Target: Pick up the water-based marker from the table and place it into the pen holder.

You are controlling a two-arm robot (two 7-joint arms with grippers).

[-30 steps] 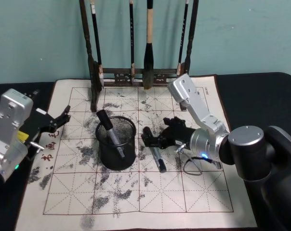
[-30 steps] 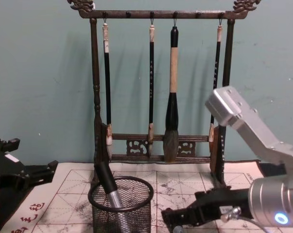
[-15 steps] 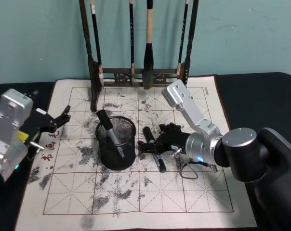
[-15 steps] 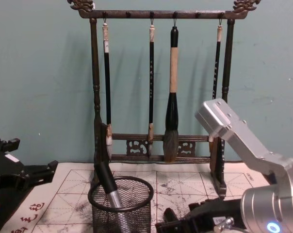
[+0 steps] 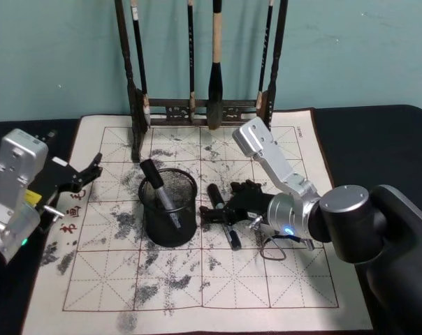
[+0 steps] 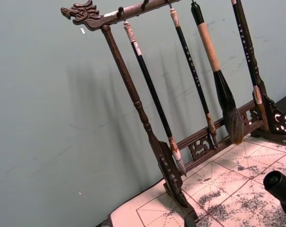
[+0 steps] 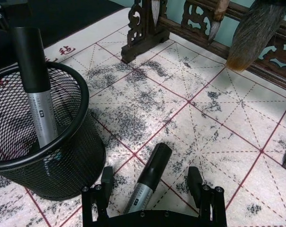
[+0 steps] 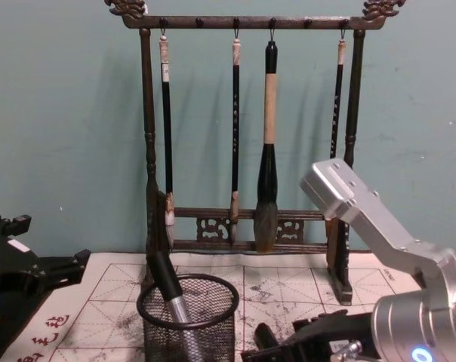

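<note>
My right arm comes in from the right and bends at the wrist, so the right pincer (image 5: 220, 209) lies low over the mat (image 5: 295, 279), pointing left. It stands wide. In the right wrist view its two fingers (image 7: 106, 182) are planted on either side of the marker (image 7: 155, 163), with a gap on each side, so nothing is gripped.

My left arm is parked at the mat's left edge with the left pincer (image 5: 85, 174) held above the margin. Whether it is wide or narrow I cannot tell.

The marker lies flat on the mat just right of the pen holder (image 5: 162, 230) and apart from it. Its black cap points far and its grey barrel runs back under my wrist.

The holder is a black wire-mesh cup with a thick round rim, standing upright. A second marker (image 5: 157, 190) of the same black and grey leans inside it, cap uppermost.

Both barrels carry a small printed label, too fine to read.

The mat is pale cloth with a red grid and grey ink blotches, laid on the black table (image 5: 379, 132). Red characters (image 5: 75, 209) run down its left margin; I cannot make them out.

The brush rack (image 8: 149, 151) stands at the far edge with four brushes (image 8: 267, 143) hanging from it.
</note>
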